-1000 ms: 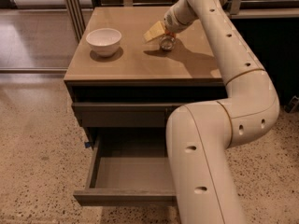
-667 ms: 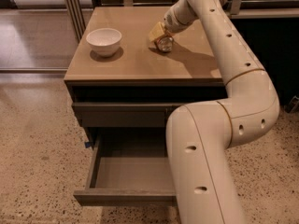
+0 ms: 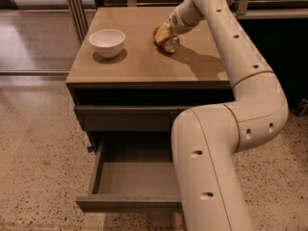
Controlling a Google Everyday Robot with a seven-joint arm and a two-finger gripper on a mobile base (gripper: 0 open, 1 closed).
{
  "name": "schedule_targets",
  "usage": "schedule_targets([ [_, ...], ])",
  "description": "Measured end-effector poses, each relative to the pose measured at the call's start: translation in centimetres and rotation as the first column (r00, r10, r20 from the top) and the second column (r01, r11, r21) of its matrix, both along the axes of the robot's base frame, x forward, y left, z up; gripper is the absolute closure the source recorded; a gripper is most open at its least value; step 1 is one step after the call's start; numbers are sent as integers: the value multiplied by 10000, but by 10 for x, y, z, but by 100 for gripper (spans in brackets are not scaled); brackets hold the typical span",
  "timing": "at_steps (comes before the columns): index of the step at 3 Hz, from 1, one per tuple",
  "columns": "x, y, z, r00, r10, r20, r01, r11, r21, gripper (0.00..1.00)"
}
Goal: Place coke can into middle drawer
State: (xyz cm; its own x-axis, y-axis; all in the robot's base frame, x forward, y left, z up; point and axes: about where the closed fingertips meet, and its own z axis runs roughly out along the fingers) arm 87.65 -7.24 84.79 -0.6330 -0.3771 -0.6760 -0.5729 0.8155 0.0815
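The step in hand looks like the grasp. The gripper (image 3: 165, 32) should settle squarely across the body of the small red-orange soda can with silver ends (image 3: 170, 43) and hold it firmly before any lift. The can lies tilted toward the far side of the tan wooden worktop (image 3: 144, 66) and could roll. The gripper is at the can's far-left side, touching it; it has closed on the can. The wide grey-brown wooden middle drawer (image 3: 134, 177) stands open below, well apart from the can. A round white ceramic bowl (image 3: 107, 41) stands to the can's left.
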Motion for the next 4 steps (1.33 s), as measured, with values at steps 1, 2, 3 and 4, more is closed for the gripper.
schedule_targets([
  [1, -5, 0, 5, 9989, 439, 157, -441, 9990, 125, 100],
  [2, -38, -20, 31, 9829, 1748, 571, -1788, 9812, 732, 100],
  [3, -94, -49, 59, 9349, 3350, 1174, -3515, 9198, 1743, 100],
  [4, -142, -68, 83, 8812, 4266, 2037, -4708, 8309, 2967, 100],
])
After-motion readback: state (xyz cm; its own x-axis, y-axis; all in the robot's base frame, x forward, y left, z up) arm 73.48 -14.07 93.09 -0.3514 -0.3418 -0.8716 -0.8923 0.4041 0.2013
